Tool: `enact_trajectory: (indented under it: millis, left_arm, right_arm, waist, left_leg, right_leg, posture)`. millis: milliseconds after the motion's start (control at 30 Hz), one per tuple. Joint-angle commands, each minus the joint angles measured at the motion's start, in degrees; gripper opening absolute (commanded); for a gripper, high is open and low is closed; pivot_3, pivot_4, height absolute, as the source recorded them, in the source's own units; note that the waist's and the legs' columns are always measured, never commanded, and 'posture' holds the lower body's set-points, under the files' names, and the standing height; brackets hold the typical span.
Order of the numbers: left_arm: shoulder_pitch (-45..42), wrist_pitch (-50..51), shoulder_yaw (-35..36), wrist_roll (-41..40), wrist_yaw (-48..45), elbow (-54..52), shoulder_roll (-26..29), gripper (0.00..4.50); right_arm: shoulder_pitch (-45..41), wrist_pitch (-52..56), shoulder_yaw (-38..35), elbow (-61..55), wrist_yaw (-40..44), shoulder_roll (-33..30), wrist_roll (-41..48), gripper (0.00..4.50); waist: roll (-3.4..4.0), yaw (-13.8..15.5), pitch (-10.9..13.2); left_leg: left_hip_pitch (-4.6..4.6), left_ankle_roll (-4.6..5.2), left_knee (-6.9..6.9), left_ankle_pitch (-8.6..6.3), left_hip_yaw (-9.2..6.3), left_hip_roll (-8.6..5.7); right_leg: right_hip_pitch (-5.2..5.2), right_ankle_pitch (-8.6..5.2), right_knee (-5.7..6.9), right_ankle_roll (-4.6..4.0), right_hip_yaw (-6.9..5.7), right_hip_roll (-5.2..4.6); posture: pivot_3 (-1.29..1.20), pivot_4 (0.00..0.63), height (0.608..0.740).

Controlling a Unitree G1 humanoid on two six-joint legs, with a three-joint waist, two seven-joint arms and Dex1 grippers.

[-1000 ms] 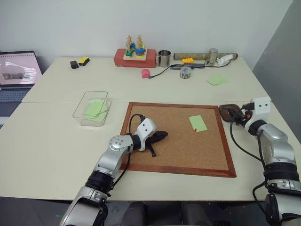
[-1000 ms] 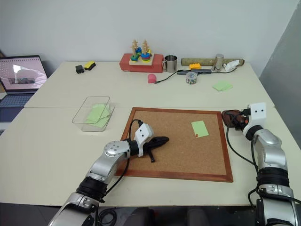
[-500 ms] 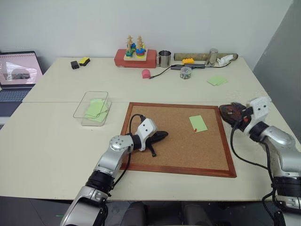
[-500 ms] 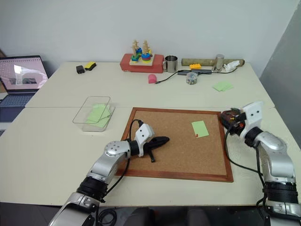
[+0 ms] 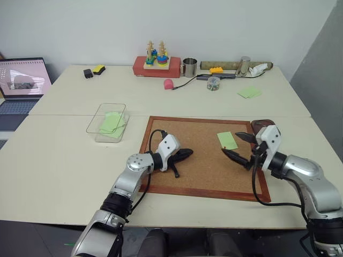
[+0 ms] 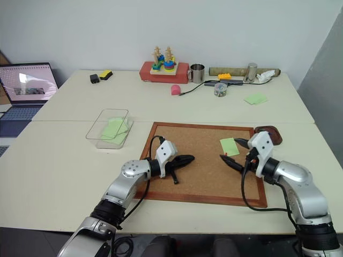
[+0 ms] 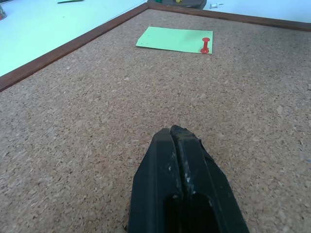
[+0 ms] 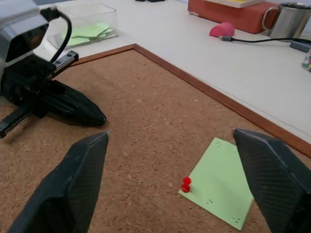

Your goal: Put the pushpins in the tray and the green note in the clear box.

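My right jaws (image 8: 170, 194) gape wide, empty, over the corkboard (image 5: 198, 171) w/ the red pushpin (image 8: 185, 184) stuck thru the green note's (image 8: 221, 187) corner just ahead; left jaws (image 5: 185, 154) shut, idle, so come in low, pinch the pin head only, pull straight up.

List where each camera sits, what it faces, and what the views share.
Head eyes: above, looking down at the corkboard, both arms in view.
Left wrist: along the shut left end effector toward the green note.
Right wrist: between the open right end effector fingers.
Shared: the note and the red pushpin.
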Motion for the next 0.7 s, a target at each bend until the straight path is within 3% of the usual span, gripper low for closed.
enact_trajectory:
  millis: [33, 467, 567, 700]
  left_arm:
    - [1.84, 1.39, -2.26, 3.33, 0.82, 5.22, -0.25, 0.0]
    - [2.49, 1.43, -2.11, 3.52, 1.06, 4.8, 0.04, 0.0]
    - [2.75, 1.59, -2.15, 3.53, 1.1, 4.3, 0.14, 0.0]
    - [2.87, 1.59, -2.14, 3.53, 1.01, 4.16, 0.25, 0.0]
  right_arm:
    - [-0.98, -2.39, 2.89, 1.87, -1.18, 1.29, -3.44, 4.49]
    - [-7.19, -10.41, 0.76, 19.48, -2.97, 6.6, -5.11, 4.49]
    - [-6.76, -10.58, -0.1, 20.69, -2.27, 6.97, -4.14, 4.07]
    - [-5.75, -10.8, -0.85, 20.62, -1.6, 7.17, -3.58, 3.09]
  waist:
    - [0.0, 0.01, 0.0]
    - [-0.01, 0.0, -0.01]
    - [0.02, -0.02, -0.02]
    - [0.02, -0.03, -0.02]
  left_leg:
    - [-0.03, 0.0, 0.0, 0.0, -0.02, -0.02]
    - [0.0, 0.01, -0.02, 0.0, -0.06, -0.03]
    - [0.01, 0.01, -0.02, 0.0, -0.05, -0.04]
    - [0.01, 0.01, -0.03, 0.0, -0.05, -0.03]
  right_leg:
    - [0.01, 0.01, -0.04, 0.02, 0.01, 0.0]
    - [0.22, 0.2, -0.3, 0.33, 0.02, 0.0]
    - [0.22, 0.19, -0.29, 0.32, 0.02, 0.0]
    - [0.22, 0.19, -0.3, 0.32, 0.03, 0.0]
  posture:
    - [0.0, 0.15, 0.74]
    - [0.0, 0.15, 0.74]
    - [0.0, 0.15, 0.74]
    - [0.0, 0.15, 0.74]
